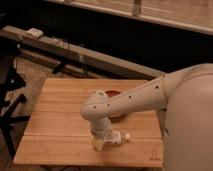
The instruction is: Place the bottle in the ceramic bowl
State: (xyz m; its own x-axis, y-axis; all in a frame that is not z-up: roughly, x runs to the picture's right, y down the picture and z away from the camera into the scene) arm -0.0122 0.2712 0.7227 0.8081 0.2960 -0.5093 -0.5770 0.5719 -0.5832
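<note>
So the gripper (101,143) is down low over the front part of the wooden table (55,110), pointing pretty much straight down, and it's right on top of the bottle (116,136). The bottle is lying on its side on the wood near the front edge, a bit right of the middle, with its white cap (127,136) sticking out to the right of the gripper. Honestly can't tell whether the gripper has actually clamped onto the bottle or is just sitting over it, since the wrist covers that end. The bowl (114,93) is further back on the table, around the middle. Only a reddish bit of its rim shows, because the arm (135,97) reaches in from the right and crosses over it. So bottle and bowl are apart, with the arm's elbow between them. The robot's big pale body (192,125) fills the right side of the view. Behind the table there's a long pale rail (75,50) running diagonally, and some black stand (10,100) off to the left on the floor.
</note>
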